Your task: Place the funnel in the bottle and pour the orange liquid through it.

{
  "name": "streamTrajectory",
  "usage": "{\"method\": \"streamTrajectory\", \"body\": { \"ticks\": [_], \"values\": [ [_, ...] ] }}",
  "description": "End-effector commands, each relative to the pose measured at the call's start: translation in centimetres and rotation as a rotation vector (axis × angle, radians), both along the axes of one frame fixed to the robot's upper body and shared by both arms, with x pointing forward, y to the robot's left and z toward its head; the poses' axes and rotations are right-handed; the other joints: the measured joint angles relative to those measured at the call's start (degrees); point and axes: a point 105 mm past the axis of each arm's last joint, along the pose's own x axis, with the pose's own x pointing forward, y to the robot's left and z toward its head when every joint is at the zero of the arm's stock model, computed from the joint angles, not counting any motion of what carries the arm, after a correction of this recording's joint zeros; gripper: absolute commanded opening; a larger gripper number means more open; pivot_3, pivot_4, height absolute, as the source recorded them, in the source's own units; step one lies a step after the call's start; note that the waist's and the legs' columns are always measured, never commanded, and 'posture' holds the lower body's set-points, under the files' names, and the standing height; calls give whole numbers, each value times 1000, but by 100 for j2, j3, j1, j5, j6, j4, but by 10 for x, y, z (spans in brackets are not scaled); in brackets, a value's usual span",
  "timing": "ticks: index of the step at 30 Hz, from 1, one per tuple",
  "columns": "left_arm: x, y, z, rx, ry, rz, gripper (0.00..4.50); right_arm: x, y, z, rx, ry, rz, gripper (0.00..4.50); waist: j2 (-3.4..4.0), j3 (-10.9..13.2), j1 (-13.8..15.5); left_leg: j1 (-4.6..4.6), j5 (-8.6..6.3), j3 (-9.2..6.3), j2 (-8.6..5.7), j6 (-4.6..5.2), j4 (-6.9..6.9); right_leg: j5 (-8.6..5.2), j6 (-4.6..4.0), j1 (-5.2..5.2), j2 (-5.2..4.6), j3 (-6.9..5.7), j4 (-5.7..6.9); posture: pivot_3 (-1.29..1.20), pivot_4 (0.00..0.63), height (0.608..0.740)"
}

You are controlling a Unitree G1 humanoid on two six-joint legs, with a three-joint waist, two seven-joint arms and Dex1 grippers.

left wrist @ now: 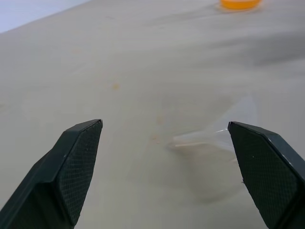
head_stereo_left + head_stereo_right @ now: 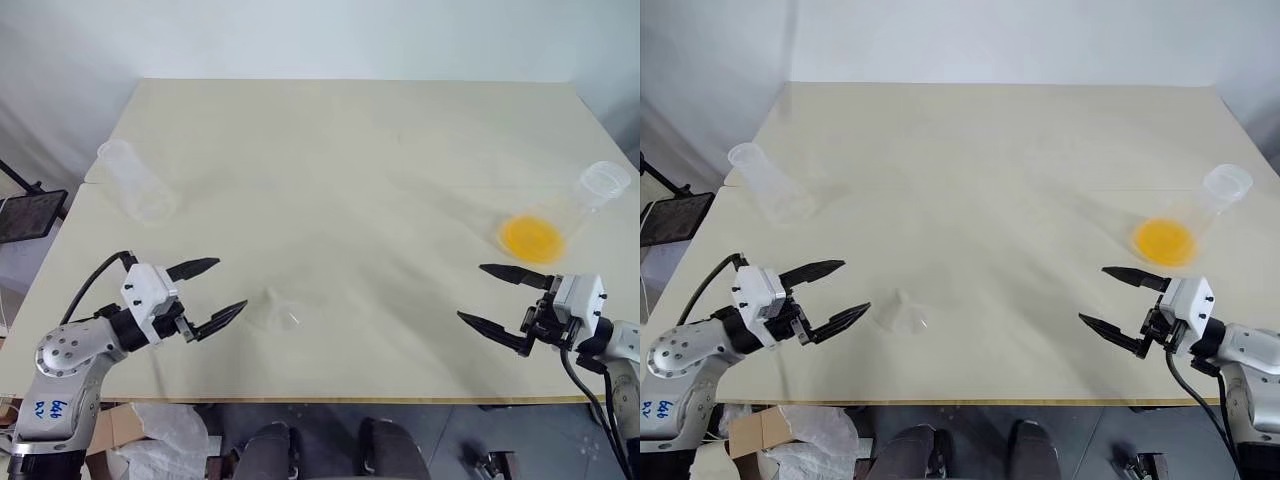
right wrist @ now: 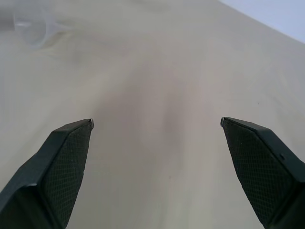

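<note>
A clear funnel [image 2: 281,308] lies on its side on the beige table [image 2: 340,150], near the front edge and left of centre. My left gripper [image 2: 231,283] hovers open just left of it, not touching; in the left wrist view the funnel [image 1: 224,131] sits close to one finger. The clear bottle [image 2: 136,186] stands at the table's left edge. At the right, a clear conical flask [image 2: 575,205] holds the orange liquid [image 2: 531,238] pooled in its base. My right gripper [image 2: 470,292] is open and empty, in front of that flask.
A black stand [image 2: 30,215] sits off the table's left side. A crumpled plastic bag and cardboard [image 2: 150,430] lie on the floor below the front edge. The table's far half is bare.
</note>
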Motion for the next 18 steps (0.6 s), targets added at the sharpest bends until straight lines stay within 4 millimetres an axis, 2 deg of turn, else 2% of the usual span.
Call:
{"method": "streamTrajectory", "body": {
  "ticks": [1, 6, 9, 13, 18],
  "values": [
    [0, 6, 13, 5, -55, 31, 4500, 2, 0, 6, -17, -23, 21, 4486, 0, 0, -1, 0, 0, 0, 0, 0, 0, 0, 0, 0, 0, 0, 0, 0, 150, 740],
    [-2, 24, 13, -94, -66, 192, 4500, 10, 23, 9, 41, -27, 81, 4486, 0, 0, -23, 2, 0, -1, 3, 0, 1, 0, 0, 0, 1, 0, 3, 0, 150, 740],
    [-12, 57, 2, -176, -80, 400, 4500, 19, 46, 23, 139, -43, 126, 4486, 0, 0, -58, 4, -1, 3, 8, -2, 0, 0, 0, -2, 3, 0, 3, 0, 150, 740],
    [-36, 105, -13, -324, -103, 724, 4500, 30, 80, 44, 229, -82, 202, 4486, -3, 1, -46, 3, -1, -1, 9, -2, 4, 0, -1, -1, 1, -2, 5, 0, 150, 740],
    [-53, 129, -27, -420, -109, 917, 4500, 35, 97, 50, 256, -92, 242, 4486, -11, -3, 68, 0, -2, -14, 2, 0, 7, 0, -1, 1, -9, -6, 6, 0, 150, 740]
  ]
}}
